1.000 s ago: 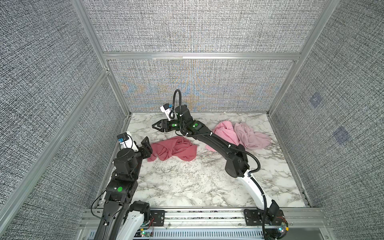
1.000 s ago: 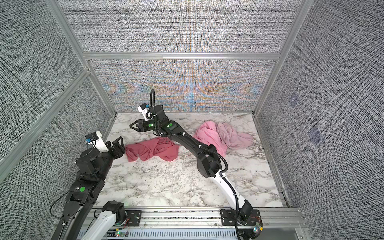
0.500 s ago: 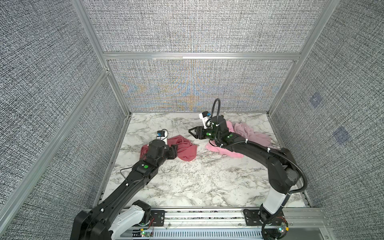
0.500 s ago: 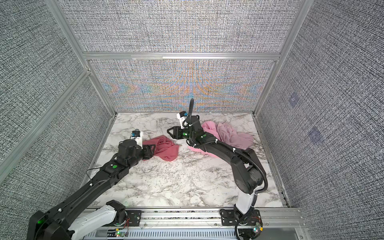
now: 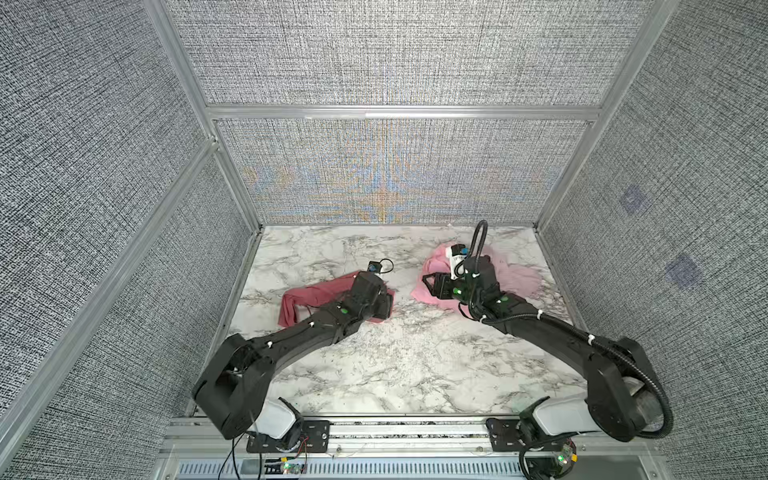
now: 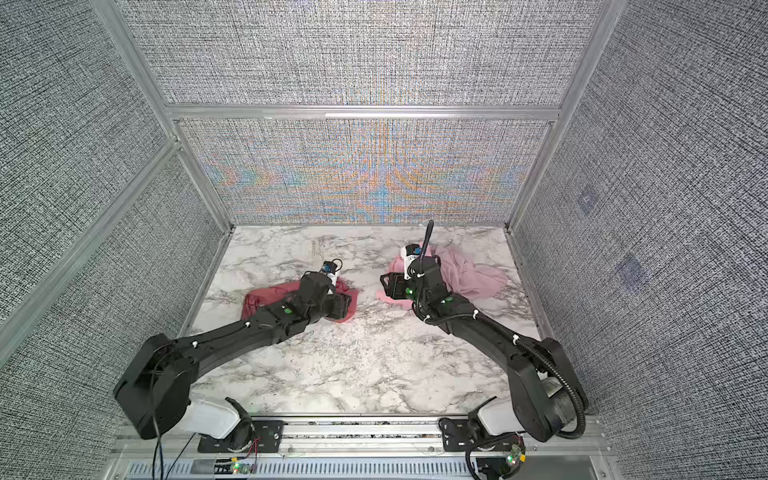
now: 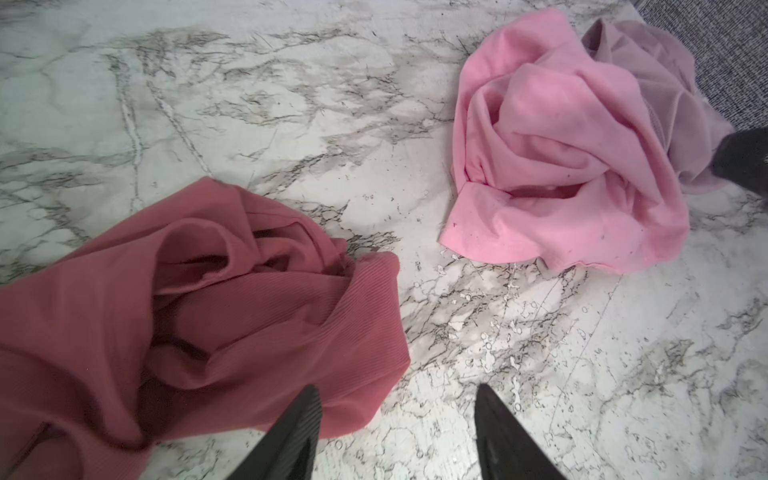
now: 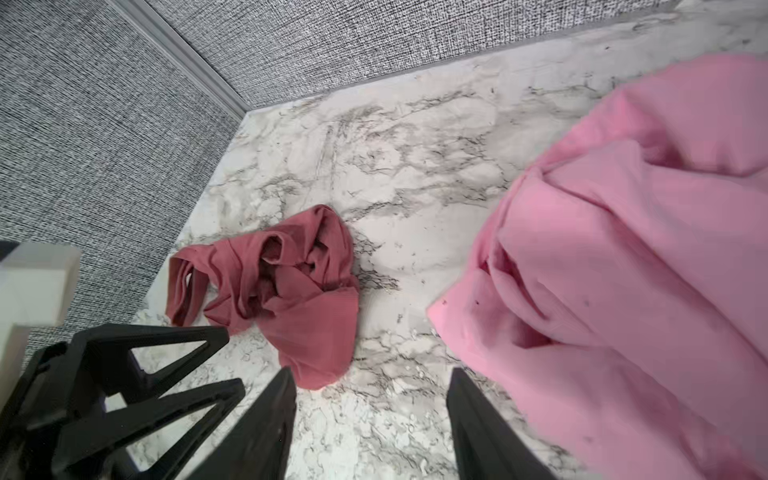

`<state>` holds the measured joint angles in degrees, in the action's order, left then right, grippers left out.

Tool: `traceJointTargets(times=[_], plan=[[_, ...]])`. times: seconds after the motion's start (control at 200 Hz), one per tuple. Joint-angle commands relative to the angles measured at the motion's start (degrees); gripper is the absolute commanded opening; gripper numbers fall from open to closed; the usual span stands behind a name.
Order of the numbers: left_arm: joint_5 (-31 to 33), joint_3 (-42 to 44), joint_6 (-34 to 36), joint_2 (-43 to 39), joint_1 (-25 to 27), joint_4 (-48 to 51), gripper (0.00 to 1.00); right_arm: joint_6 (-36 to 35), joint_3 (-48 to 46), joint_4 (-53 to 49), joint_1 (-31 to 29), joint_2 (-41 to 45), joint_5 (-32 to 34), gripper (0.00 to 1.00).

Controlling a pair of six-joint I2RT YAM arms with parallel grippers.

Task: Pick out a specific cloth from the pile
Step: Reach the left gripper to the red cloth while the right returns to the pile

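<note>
Currently, the cloth (image 5: 320,293) lies crumpled on the table (image 5: 415,365), well apart from the pile (image 5: 519,278) and at 9 o'clock of it in both top views, bare marble between them. Its long axis runs roughly along the 9-to-3 o'clock line.

My left gripper (image 7: 397,388) hangs over the cloth's 3 o'clock end. Its jaws stand spread and hold nothing: in the left wrist view one fingertip (image 7: 301,419) overlaps the cloth's hem, the other shows against bare marble. Whether that fingertip touches fabric cannot be told.

My right gripper (image 8: 370,370) is likewise spread and empty. It sits over the pile's 9 o'clock edge, above the bright pink cloth (image 8: 623,270); the pale mauve cloth (image 6: 478,278) lies beyond at 3 o'clock.

Judgement: the left arm is the nearer one. From its jaws the cloth extends toward 9 o'clock, so a grasp calls for a slight shift that way, a descent, and closure across a raised fold, jaws square to the long axis. The right arm would first have to cross the marble gap.
</note>
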<state>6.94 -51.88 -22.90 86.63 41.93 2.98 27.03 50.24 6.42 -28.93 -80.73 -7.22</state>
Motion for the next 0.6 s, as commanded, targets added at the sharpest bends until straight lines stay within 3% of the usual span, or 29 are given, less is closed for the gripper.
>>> traceJointTargets(times=[0.0, 0.42, 0.595], plan=[[2.0, -2.7, 1.6, 4.0, 1.3, 3.0, 0.61, -1.0, -0.5, -2.2, 0.2, 0.7, 3.2, 0.61], [10.4, -12.1, -1.4, 16.3, 2.6, 12.6, 0.62, -1.0, -1.6, -2.4, 0.4, 1.0, 4.1, 0.62], [11.0, -13.0, -1.5, 19.6, 2.7, 11.2, 0.63, -2.0, -0.7, -3.2, 0.8, 0.8, 4.2, 0.62]])
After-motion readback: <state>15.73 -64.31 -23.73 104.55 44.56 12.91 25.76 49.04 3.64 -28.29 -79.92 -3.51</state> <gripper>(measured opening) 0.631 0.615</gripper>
